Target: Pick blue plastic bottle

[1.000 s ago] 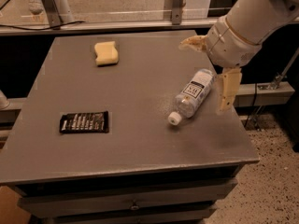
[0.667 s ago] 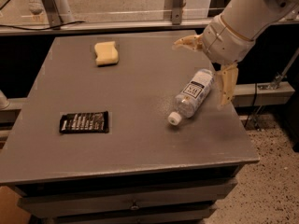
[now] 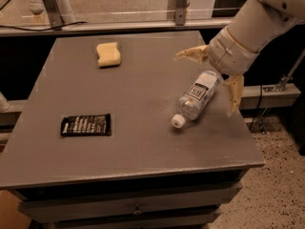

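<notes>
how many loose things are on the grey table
3: a yellow sponge far left, a flat black packet near left, a clear bluish plastic bottle lying on the right, beneath the open gripper.

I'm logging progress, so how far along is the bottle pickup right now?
Done: the gripper is lined up at the far end of the bottle, with its fingers open and above it. In hand: nothing; the bottle lies on its side on the table, cap toward the front. Left: move down over it, close on it and lift.
</notes>
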`<state>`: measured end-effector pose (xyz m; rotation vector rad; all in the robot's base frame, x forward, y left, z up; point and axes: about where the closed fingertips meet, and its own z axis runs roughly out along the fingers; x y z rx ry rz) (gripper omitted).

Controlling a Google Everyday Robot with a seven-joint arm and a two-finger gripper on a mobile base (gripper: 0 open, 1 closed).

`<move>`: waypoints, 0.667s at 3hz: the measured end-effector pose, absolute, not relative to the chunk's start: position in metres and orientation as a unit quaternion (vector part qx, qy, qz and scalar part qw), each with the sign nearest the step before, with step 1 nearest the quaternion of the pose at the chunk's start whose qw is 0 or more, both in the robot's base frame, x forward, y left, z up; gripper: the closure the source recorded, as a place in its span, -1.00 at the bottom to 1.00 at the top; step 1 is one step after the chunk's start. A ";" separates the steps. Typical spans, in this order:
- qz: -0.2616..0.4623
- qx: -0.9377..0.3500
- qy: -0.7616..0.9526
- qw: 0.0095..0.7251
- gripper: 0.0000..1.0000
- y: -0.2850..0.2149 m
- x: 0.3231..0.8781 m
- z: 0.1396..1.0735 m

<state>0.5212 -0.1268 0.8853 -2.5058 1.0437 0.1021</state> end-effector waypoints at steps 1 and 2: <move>0.014 -0.913 0.344 0.217 -1.00 -0.125 0.517 0.869; -0.015 -0.923 0.328 0.201 -1.00 -0.116 0.518 0.852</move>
